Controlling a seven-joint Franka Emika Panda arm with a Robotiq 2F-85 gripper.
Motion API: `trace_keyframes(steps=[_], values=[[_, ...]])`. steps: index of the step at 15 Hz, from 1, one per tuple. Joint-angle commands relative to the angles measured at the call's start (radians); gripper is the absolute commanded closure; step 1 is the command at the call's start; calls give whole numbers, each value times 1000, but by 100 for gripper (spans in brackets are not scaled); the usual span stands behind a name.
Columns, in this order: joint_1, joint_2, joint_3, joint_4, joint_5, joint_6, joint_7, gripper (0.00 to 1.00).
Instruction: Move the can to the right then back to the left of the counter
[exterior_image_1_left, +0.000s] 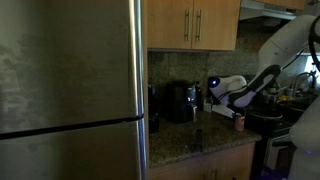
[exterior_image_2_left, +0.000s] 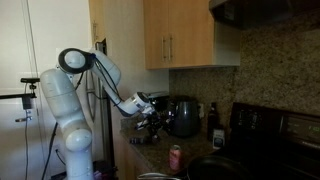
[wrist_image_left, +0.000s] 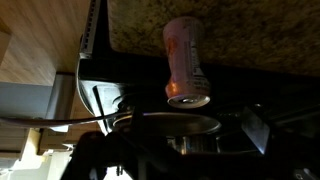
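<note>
counter (exterior_image_1_left: 215, 138): dark speckled | can (exterior_image_2_left: 176, 157): upright, seemingly near edge | cabinets (exterior_image_2_left: 180, 35): wooden

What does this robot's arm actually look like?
The arm is glossy white and built from thick, rounded segments, with a black ring at the upper joint. It narrows to a smaller, mostly dark gripper. Thin black cables run along it; any markings are too small to make out.
</note>
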Motion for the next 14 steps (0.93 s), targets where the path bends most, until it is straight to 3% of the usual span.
trace_keyframes(steps=[1,4,8,12,14], values=[[-2,-7,4,-5,3,0,-3,0],[-3,4,7,5,14,-20,19,0],[-13,0,-12,58,181,-38,116,0],[-33,13,-8,103,260,-45,261,0],[-29,-7,-3,79,225,-29,217,0]])
